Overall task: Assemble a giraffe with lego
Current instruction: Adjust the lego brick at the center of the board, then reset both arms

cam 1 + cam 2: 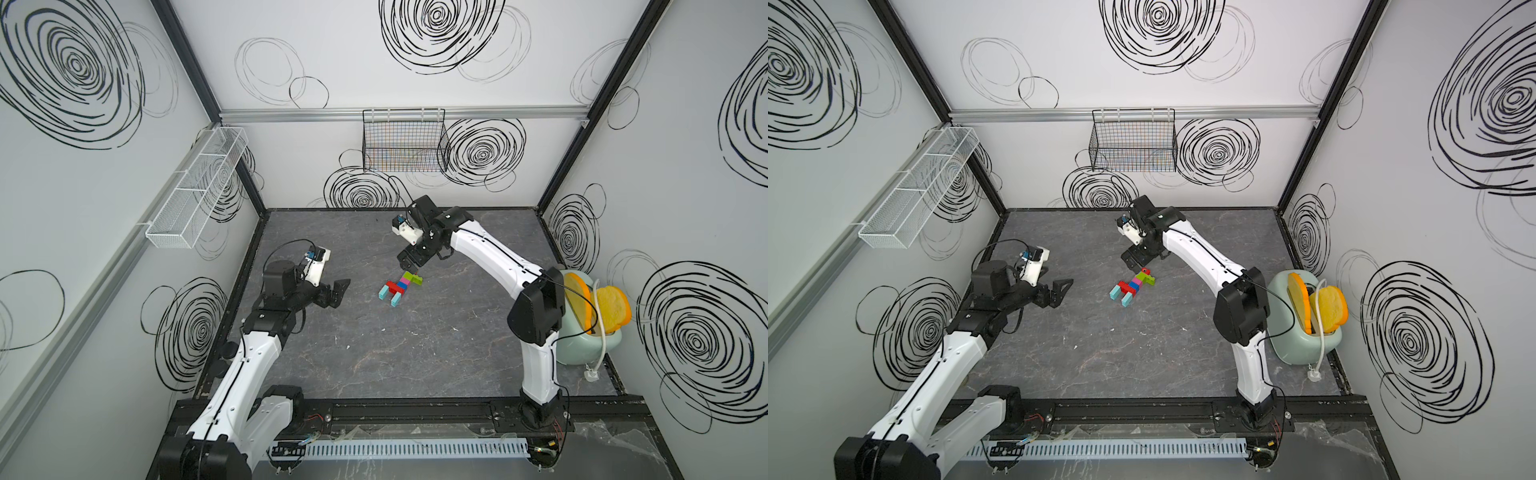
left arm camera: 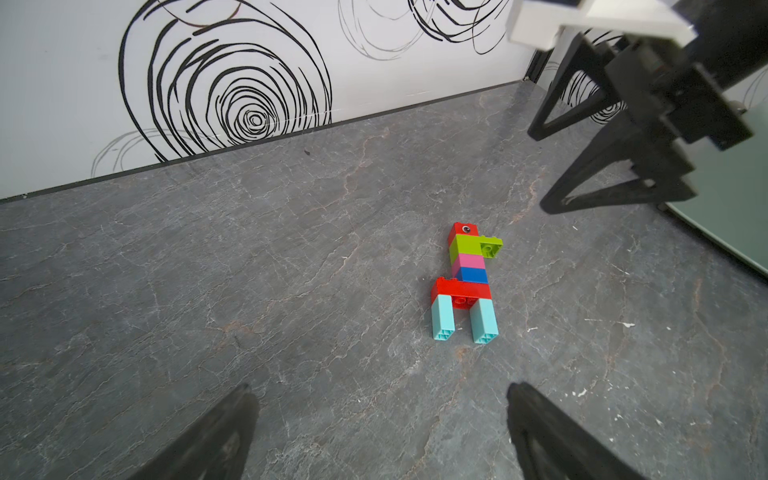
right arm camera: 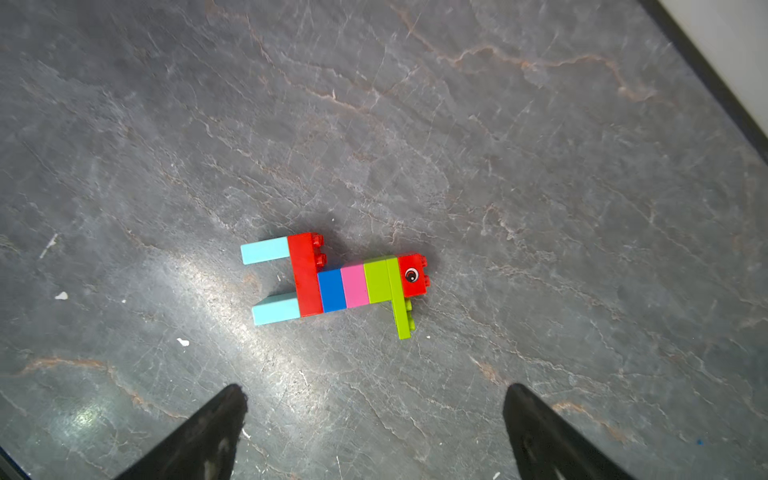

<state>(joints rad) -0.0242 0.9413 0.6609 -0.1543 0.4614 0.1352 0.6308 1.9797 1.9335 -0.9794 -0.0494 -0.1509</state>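
The giraffe [image 3: 337, 282] lies flat on the worktop [image 3: 540, 166], just below the right claw [image 3: 375, 392] — spread wide, holding nothing. The left claw [image 2: 380, 390], likewise spread, hangs well apart.

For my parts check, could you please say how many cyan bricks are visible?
2, both giraffe legs: one at the tail end of the red body, the other beneath the neck.

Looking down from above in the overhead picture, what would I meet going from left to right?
In a top view: white mesh shelf on the wall → left gripper, open → brick giraffe lying flat on the table → toaster.
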